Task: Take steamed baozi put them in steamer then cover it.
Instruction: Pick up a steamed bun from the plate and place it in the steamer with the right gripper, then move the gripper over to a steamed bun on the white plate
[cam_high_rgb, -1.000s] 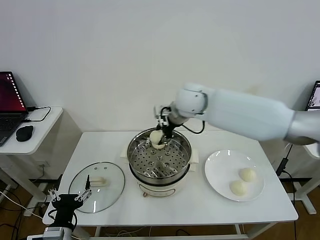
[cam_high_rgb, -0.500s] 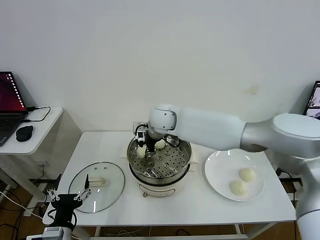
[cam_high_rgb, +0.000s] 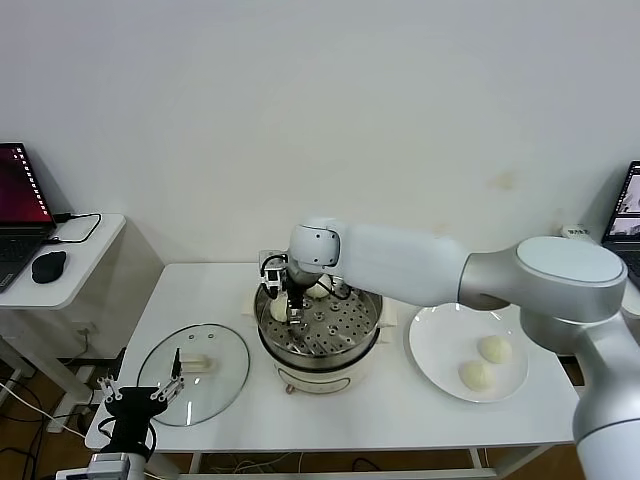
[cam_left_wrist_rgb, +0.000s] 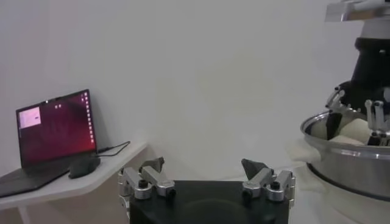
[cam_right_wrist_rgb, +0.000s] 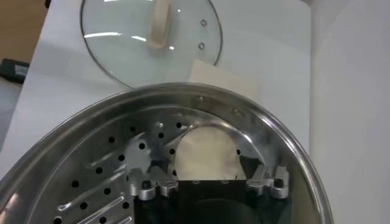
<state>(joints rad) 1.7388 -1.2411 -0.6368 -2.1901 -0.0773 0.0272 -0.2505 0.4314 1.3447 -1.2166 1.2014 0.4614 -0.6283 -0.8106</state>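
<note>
1. The right gripper (cam_high_rgb: 290, 305) has moved from the steamer's back rim to its left inner side, low over the perforated floor.
2. Its fingers, clenched on a bun a second ago, now stand spread; in the right wrist view a bun (cam_right_wrist_rgb: 204, 155) lies on the floor between them, released.
3. A second bun (cam_high_rgb: 320, 290) sits at the back of the steamer (cam_high_rgb: 345, 340), so two are in.
4. Two buns (cam_high_rgb: 485, 362) remain on the plate (cam_high_rgb: 430, 350), well to the right.
5. The lid (cam_high_rgb: 195, 372) lies on the table left of the steamer; the left gripper (cam_high_rgb: 140, 400) is parked near it, fingers spread, holding nothing.
6. Judgement: roughly half done; two buns, then the lid.
7. No readable brand or writing shows.
</note>
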